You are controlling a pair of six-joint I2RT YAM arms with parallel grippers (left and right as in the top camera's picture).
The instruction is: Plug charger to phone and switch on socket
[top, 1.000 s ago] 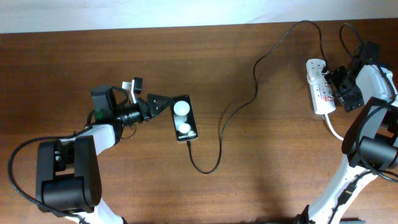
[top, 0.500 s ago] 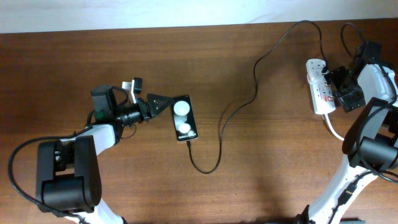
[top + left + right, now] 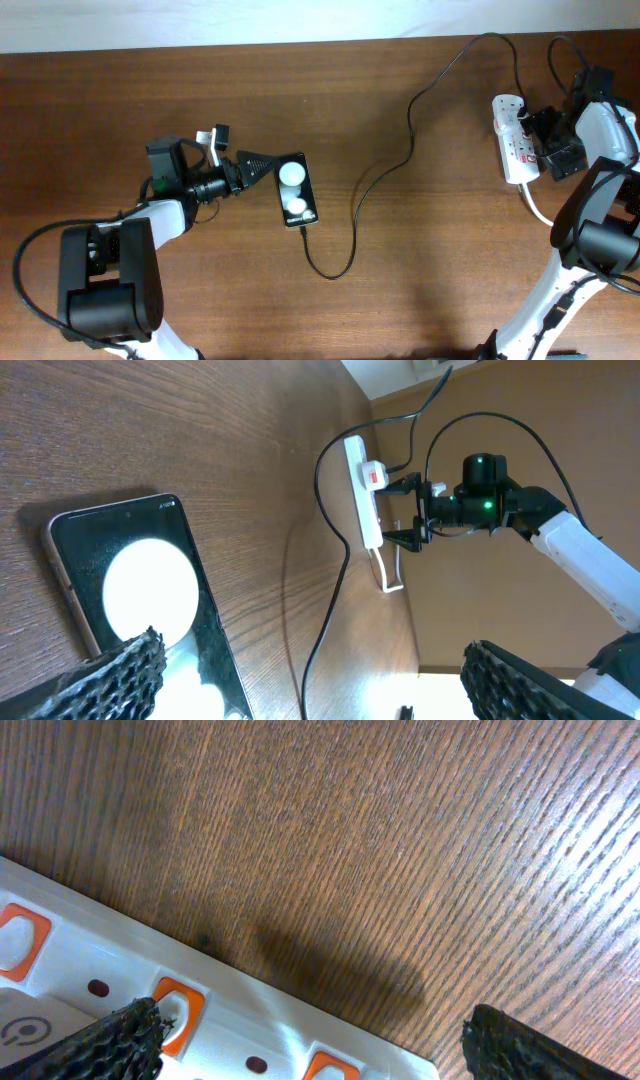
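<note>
The black phone [image 3: 297,190] lies face up left of centre, with two white blobs on its screen; it also shows in the left wrist view [image 3: 130,590]. The thin black charger cable [image 3: 410,140] runs from the phone's near end, loops, and goes up to the far end of the white socket strip [image 3: 513,140]. My left gripper [image 3: 262,165] is open and empty at the phone's left edge; in the left wrist view [image 3: 320,690] one finger overlaps the phone. My right gripper [image 3: 541,140] is open beside the strip. In the right wrist view [image 3: 320,1055] one fingertip sits at an orange-red switch [image 3: 175,1005] on the strip [image 3: 230,1020].
The strip's thick white cord [image 3: 535,205] trails toward the front right, next to the right arm. A wall edge runs along the far side of the wooden table [image 3: 400,300]. The left wrist view shows the strip [image 3: 362,500], the cable [image 3: 330,600] and the right arm [image 3: 480,500] far off.
</note>
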